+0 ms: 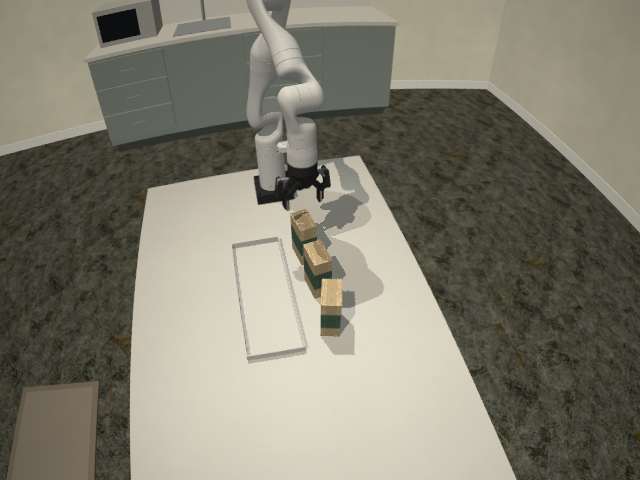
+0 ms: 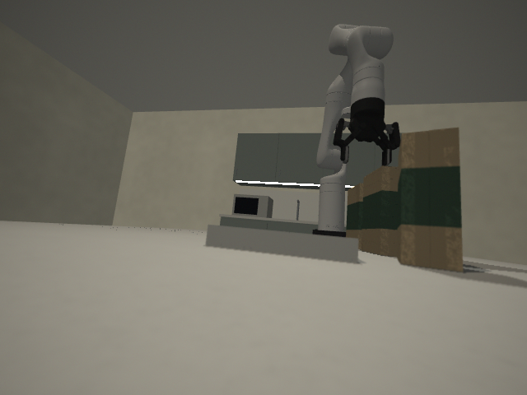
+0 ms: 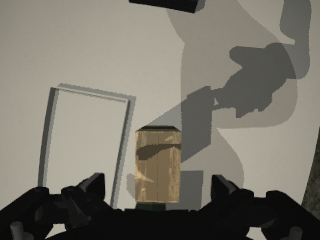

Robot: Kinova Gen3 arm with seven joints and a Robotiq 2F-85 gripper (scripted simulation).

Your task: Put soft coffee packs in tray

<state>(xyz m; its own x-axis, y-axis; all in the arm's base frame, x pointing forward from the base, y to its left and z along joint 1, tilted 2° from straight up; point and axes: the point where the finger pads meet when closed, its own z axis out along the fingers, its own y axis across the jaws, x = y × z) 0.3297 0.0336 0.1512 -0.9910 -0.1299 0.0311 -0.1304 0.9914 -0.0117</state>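
Note:
Three tan coffee packs with a dark green band stand in a row on the white table, right of the tray: the far pack (image 1: 302,233), the middle pack (image 1: 316,266) and the near pack (image 1: 330,306). In the exterior view the near pack (image 2: 430,198) hides much of the other two. The shallow white tray (image 1: 266,297) lies left of the row and holds nothing. My gripper (image 1: 302,197) is open and empty, pointing down just above the far pack. In the wrist view the far pack's top (image 3: 159,163) lies between my two open fingers.
The arm's black base (image 1: 268,193) is bolted to the table behind the far pack. A grey counter with a microwave (image 1: 126,21) stands at the back wall. A brown mat (image 1: 54,431) lies on the floor at the front left.

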